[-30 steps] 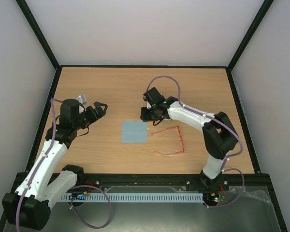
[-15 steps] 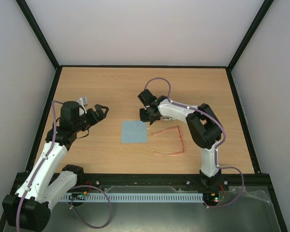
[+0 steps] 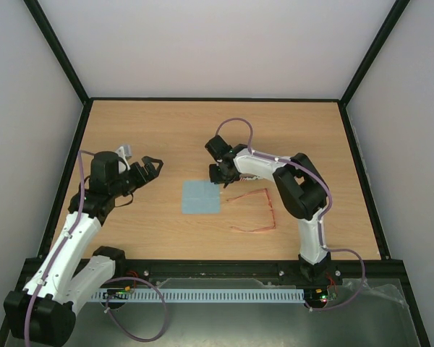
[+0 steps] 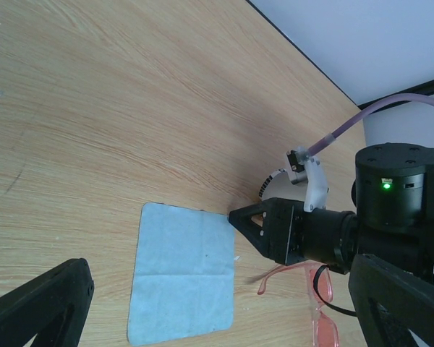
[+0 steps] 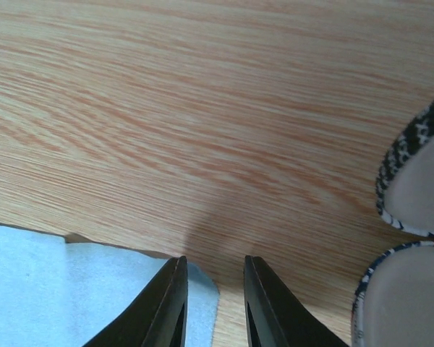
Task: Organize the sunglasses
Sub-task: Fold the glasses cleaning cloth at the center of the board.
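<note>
The sunglasses (image 3: 257, 210), thin and reddish-orange, lie unfolded on the table right of a light blue cloth (image 3: 201, 196); the left wrist view shows the sunglasses (image 4: 324, 319) behind my right gripper. My right gripper (image 3: 217, 176) is low at the cloth's far right corner. In its own view the right gripper (image 5: 212, 260) has a narrow gap between its jaws, with the cloth's corner (image 5: 201, 288) lying in the gap, not pinched. My left gripper (image 3: 146, 168) hangs wide open to the left of the cloth, holding nothing.
A case (image 5: 414, 217) with a black-and-white patterned edge and grey inside shows at the right edge of the right wrist view; in the top view the right arm hides it. Black frame rails (image 3: 217, 99) border the wooden table (image 3: 159, 130).
My right gripper has shifted slightly left to the cloth's corner and its arm has folded in closer. The left gripper has barely moved. Sunglasses and cloth lie as before.
</note>
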Available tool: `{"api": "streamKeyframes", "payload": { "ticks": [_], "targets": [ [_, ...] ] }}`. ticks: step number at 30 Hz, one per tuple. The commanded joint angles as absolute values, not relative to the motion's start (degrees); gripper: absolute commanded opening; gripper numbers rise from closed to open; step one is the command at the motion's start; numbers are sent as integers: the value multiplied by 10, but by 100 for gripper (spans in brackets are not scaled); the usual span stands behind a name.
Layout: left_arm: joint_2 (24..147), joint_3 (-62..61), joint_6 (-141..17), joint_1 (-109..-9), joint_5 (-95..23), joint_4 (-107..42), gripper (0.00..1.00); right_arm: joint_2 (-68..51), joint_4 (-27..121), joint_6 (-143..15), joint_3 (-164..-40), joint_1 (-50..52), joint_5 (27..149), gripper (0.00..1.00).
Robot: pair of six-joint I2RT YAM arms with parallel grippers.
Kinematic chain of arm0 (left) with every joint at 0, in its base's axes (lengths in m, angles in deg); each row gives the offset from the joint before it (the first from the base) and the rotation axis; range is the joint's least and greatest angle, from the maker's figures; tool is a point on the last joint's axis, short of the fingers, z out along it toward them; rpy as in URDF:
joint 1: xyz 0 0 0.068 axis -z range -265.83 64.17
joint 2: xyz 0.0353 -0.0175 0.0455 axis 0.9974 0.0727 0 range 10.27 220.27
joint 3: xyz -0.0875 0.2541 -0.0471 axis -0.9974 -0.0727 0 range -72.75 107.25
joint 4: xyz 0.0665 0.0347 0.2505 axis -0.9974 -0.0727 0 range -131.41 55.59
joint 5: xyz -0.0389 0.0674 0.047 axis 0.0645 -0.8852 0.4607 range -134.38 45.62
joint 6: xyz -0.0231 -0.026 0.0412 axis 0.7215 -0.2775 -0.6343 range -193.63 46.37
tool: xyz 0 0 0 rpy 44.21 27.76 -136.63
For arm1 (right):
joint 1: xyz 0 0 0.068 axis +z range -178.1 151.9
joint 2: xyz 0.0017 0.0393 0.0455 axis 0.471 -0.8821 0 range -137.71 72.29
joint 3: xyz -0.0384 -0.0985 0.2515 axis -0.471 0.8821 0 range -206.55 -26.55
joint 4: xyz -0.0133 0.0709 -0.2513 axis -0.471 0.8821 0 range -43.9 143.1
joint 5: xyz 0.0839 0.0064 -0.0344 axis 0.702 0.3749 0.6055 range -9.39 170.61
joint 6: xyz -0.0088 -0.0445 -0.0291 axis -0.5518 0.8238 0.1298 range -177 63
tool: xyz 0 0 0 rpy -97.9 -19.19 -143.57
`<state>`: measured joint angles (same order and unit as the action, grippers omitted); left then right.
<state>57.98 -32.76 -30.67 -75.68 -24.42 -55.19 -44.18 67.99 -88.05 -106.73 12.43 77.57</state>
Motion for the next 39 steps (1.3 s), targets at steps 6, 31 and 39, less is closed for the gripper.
{"api": "streamKeyframes", "payload": {
  "ticks": [6, 31, 39],
  "targets": [
    [578, -339, -310, -761, -230, -543, 100, -465, 694, -879, -1073, 125, 773, 24],
    [567, -343, -308, -761, -225, -545, 100, -441, 681, -891, -1027, 137, 785, 14],
    [568, -346, -308, -761, -220, -542, 99, -431, 678, -893, -1011, 137, 782, 9]
  ]
}}
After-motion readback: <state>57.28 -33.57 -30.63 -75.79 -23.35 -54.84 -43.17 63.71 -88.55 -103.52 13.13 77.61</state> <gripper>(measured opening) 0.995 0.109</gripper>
